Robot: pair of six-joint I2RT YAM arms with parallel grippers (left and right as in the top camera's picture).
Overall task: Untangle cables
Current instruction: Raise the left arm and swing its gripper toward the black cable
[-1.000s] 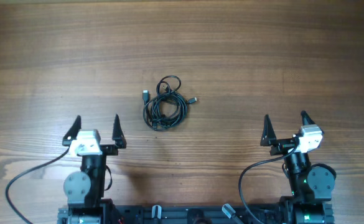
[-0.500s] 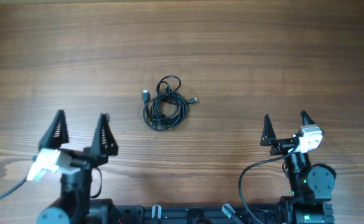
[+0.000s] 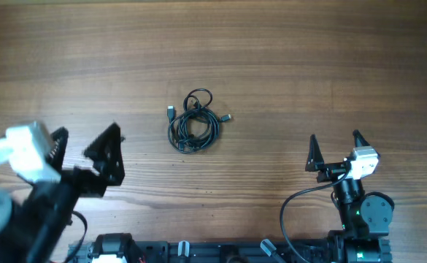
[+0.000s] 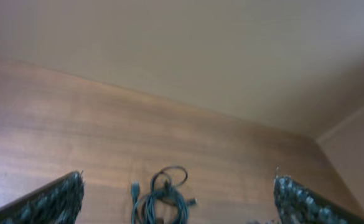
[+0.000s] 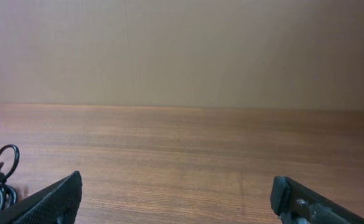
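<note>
Cables (image 3: 193, 120) appear partly cut off from the left wrist, only 1 loop from the right wrist; left gripper (image 3: 89, 133) and right gripper (image 3: 335, 136) both spread, empty.

Black right gripper (image 3: 334, 135), white wrist housing (image 3: 364, 161)

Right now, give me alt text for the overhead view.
A small tangle of thin black cables lies untouched on a wooden table. The left hand, open and blurred, is at lower left; the right hand, open, at lower right.
</note>
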